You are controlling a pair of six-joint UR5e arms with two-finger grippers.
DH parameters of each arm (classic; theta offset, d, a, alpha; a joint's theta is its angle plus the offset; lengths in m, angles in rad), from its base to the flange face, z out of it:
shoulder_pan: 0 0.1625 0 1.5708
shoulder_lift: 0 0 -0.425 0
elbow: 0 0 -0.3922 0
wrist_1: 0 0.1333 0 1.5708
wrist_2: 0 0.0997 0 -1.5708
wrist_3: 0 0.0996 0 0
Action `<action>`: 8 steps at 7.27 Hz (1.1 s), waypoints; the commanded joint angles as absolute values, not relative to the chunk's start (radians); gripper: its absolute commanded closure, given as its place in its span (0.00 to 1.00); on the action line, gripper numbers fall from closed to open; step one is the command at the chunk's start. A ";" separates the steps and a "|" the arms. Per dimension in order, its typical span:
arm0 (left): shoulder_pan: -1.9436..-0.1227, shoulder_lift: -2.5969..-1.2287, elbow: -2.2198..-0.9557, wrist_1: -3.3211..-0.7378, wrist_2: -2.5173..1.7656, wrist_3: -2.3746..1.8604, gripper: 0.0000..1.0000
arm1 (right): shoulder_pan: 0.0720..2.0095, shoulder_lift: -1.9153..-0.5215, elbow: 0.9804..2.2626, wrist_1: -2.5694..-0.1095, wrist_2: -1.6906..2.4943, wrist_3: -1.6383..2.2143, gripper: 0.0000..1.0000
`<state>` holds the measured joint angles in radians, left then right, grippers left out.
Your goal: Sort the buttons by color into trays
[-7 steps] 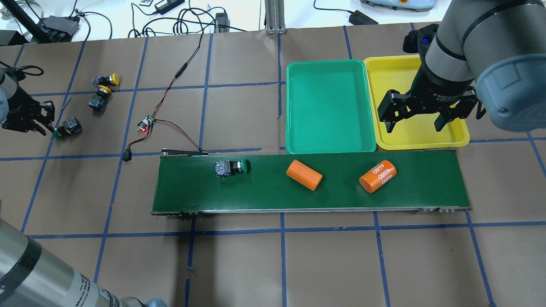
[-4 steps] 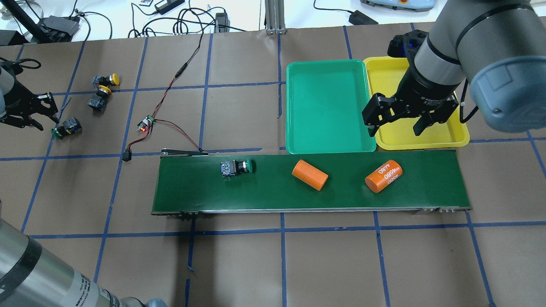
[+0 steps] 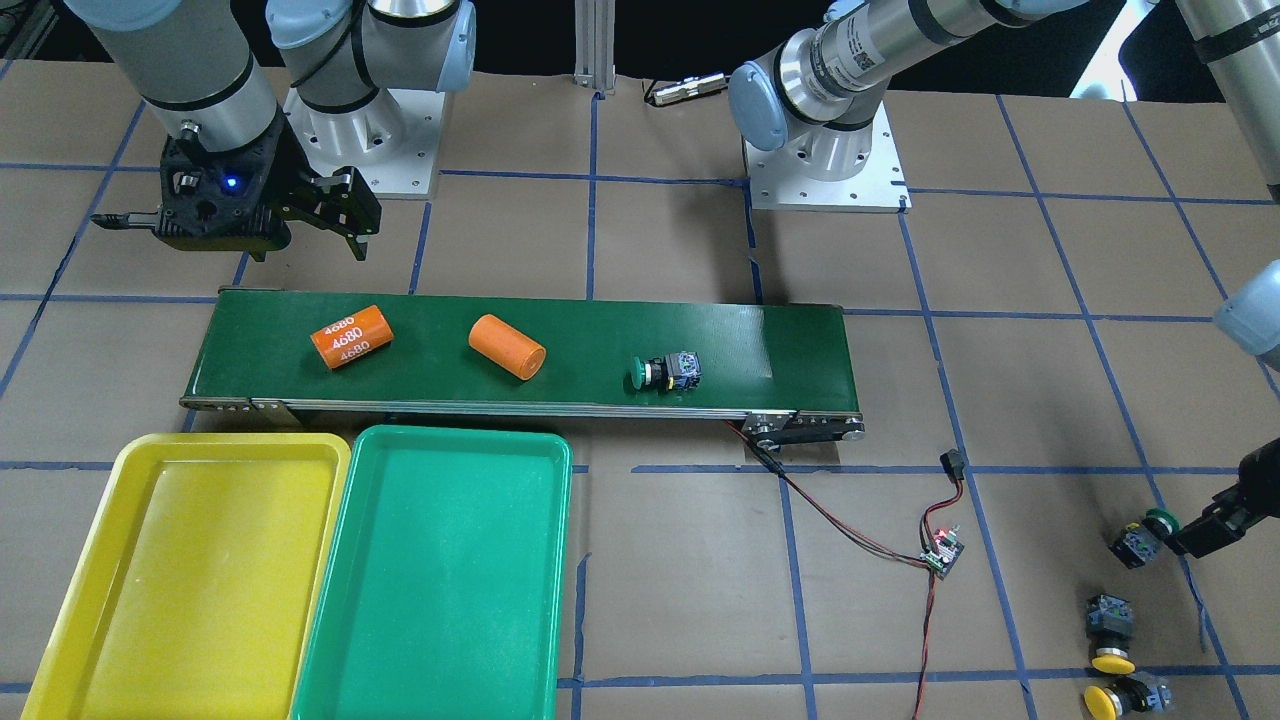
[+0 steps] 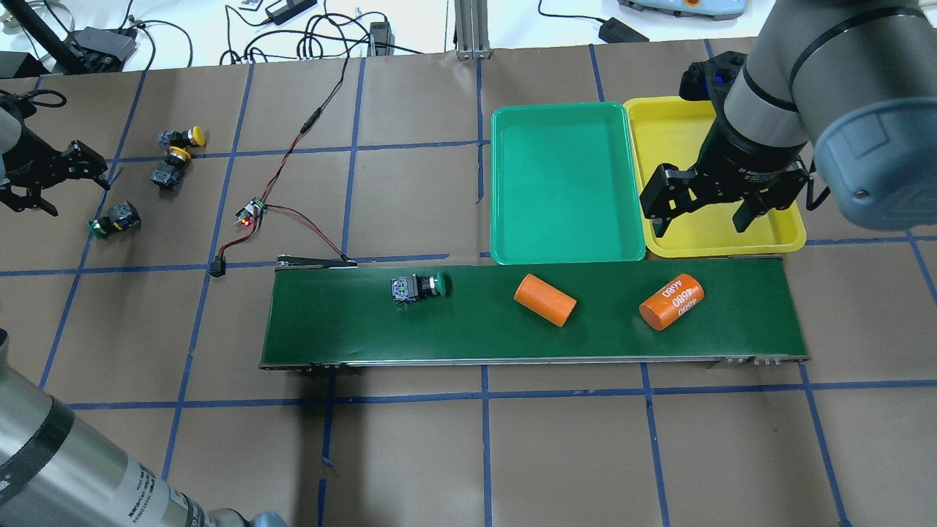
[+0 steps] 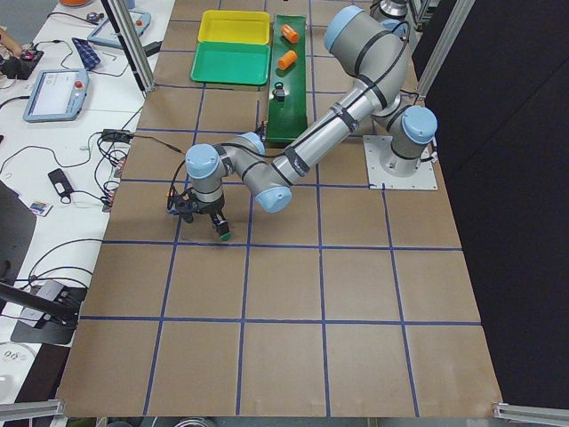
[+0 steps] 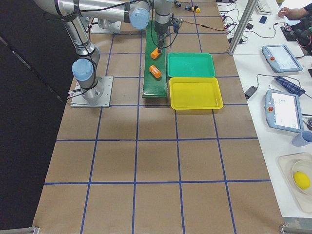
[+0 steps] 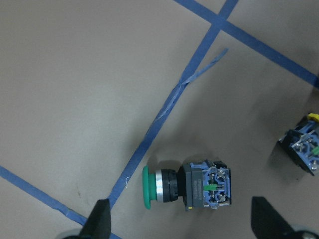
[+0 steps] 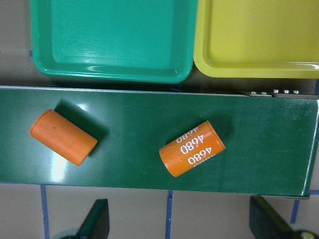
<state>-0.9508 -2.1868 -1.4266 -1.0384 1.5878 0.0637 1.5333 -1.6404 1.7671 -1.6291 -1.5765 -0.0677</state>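
Left tool (image 7: 182, 220) spread wide above green-capped black push-button (image 7: 187, 186) on brown worktop (image 7: 75, 74), right tool (image 4: 699, 222) wide too, empty, near dark-green conveyor belt (image 4: 329, 322)

two orange cylinders (image 4: 544, 299) (image 4: 671, 301), green conveyor belt (image 4: 337, 322)

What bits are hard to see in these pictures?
- Overhead: the right arm hides part of the yellow tray.
- Left wrist: the edge cuts off one button.
- Exterior right: the yellow buttons are tiny.
- Front-facing: the edge cuts off the left gripper.
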 commanded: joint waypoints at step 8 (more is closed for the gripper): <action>-0.982 -2.261 -1.416 -1.028 1.597 0.011 0.00 | 1.529 -1.638 1.773 -1.638 -1.595 -0.051 0.00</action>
<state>-0.9824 -2.2596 -1.4175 -1.0274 1.5935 0.0093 1.5305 -1.6350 1.7732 -1.6373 -1.5949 -0.0560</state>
